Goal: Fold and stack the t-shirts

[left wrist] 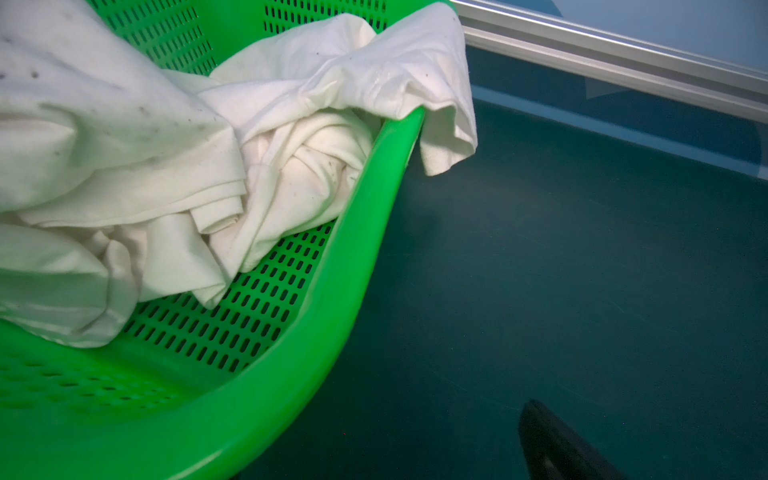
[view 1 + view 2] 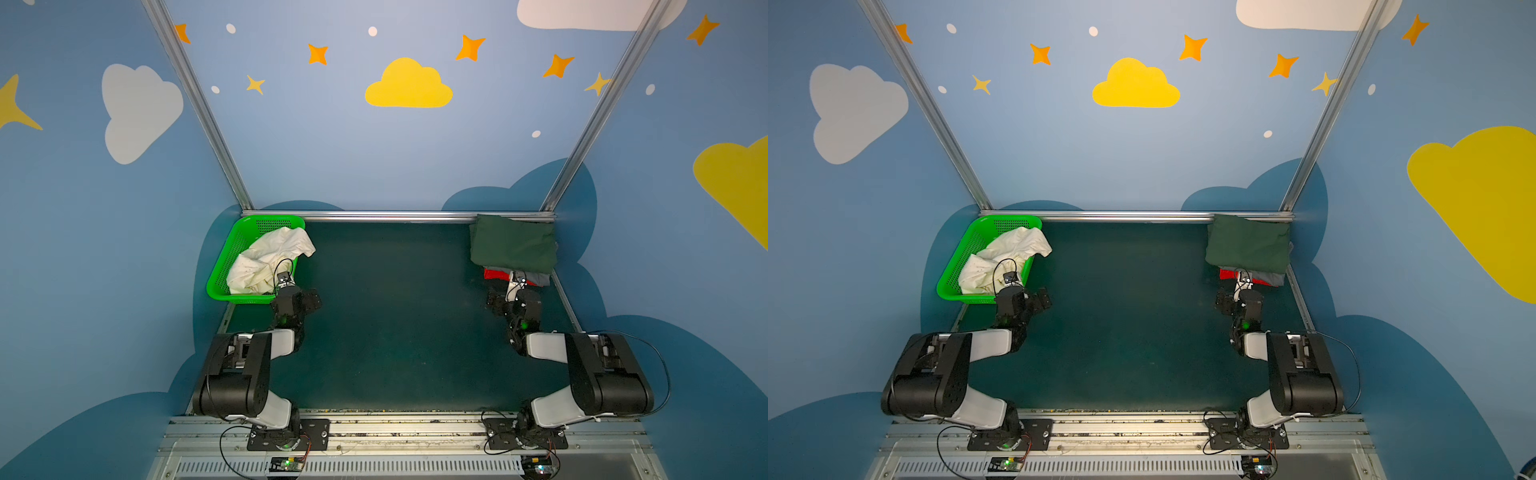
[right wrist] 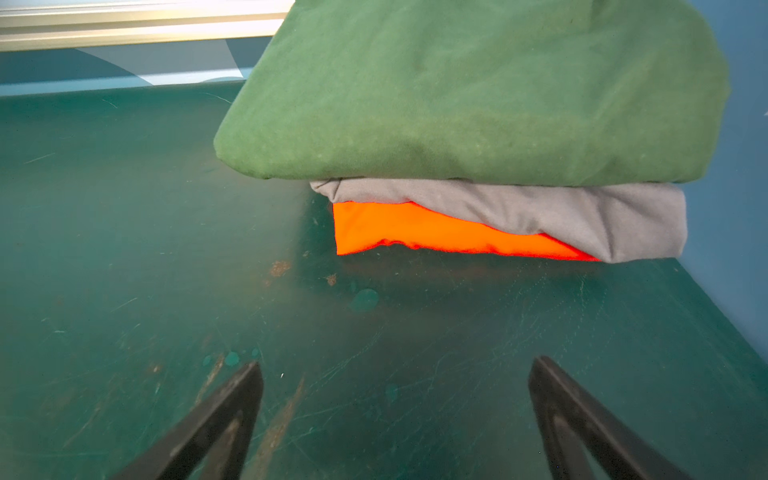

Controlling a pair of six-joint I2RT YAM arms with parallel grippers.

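The cream-white t-shirt lies crumpled in the green basket at the far left, one corner draped over the rim. At the far right, the grey t-shirt and red t-shirt are mostly hidden under the dark green t-shirt. The right gripper is held spread and empty near that stack. The left gripper is spread beside the basket, with only one fingertip seen.

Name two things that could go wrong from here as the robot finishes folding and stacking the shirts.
1. The cream-white shirt lies crumpled in the green basket, with one flap over its rim; lifting it could drag or tip the basket.
2. The dark green shirt overhangs the grey shirt and red shirt beneath. Placing another on top, or a nudge from the open right gripper close in front, could skew the stack.
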